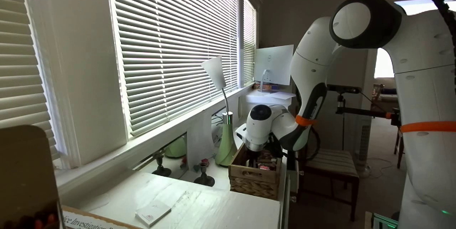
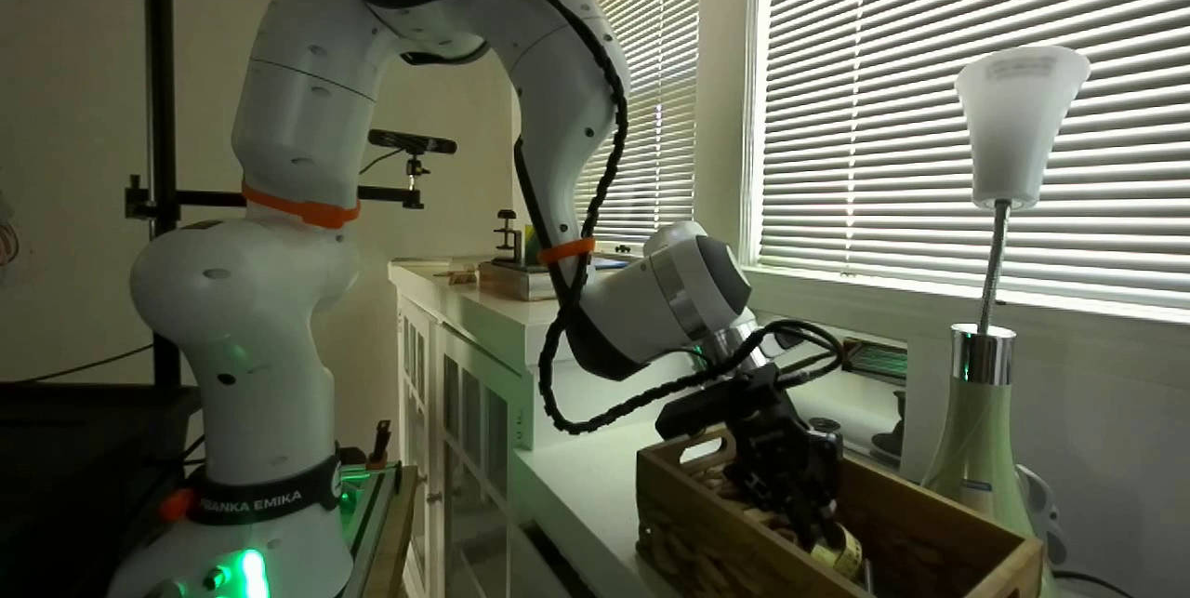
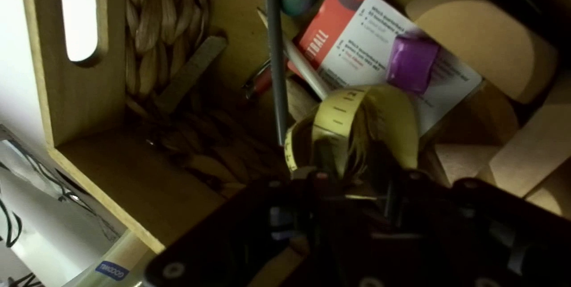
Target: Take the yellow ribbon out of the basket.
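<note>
The yellow ribbon (image 3: 339,110) shows in the wrist view as a loosely curled, flat yellow strip with black measuring marks. It also shows in an exterior view (image 2: 839,551) at the fingertips. It lies inside the brown basket (image 1: 254,182), which has woven sides and a wooden rim and also appears in an exterior view (image 2: 707,542). My gripper (image 3: 354,162) points down into the basket, its dark fingertips overlapping the lower part of the ribbon's curl. The fingers are partly open, with thin strands visible in the gap. Whether they touch the ribbon is too dark to tell.
The basket also holds a red and white card (image 3: 357,50), a purple block (image 3: 412,64), a thin grey rod (image 3: 275,55) and wooden pieces. A green lamp (image 1: 226,140) stands close beside the basket. Candle holders (image 1: 204,175) and a white counter (image 1: 199,204) are nearby.
</note>
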Controlling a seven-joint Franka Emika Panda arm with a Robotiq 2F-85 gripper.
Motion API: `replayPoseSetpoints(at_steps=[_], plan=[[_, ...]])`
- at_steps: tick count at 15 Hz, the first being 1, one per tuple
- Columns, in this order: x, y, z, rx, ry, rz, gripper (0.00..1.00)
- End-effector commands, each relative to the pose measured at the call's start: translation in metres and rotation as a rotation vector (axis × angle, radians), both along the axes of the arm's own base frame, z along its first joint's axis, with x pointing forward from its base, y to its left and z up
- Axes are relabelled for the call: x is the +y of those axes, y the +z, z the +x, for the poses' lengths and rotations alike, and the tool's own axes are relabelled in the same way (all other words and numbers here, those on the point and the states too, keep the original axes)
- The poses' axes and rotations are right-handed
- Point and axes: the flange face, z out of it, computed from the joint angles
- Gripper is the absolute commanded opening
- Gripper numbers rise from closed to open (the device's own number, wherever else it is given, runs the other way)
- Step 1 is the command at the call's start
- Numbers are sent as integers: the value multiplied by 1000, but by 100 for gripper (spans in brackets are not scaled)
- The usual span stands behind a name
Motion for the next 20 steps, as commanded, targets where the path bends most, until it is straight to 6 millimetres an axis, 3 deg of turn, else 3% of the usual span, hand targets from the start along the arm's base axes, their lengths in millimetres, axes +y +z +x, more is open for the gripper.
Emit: replayPoseSetpoints(at_steps=[1,4,5,7,14,20], plan=[[-2,-1,-3,-10,-13,-8,33],[-5,-1,-4,-17,-20,-11,33],[-5,0,-3,-19,-19,-14,27],[-5,0,-3,-25,-18,-17,1],[-2,11,-8,-46,-29,-25,0],[5,30,-42,-3,-124,-38,0]])
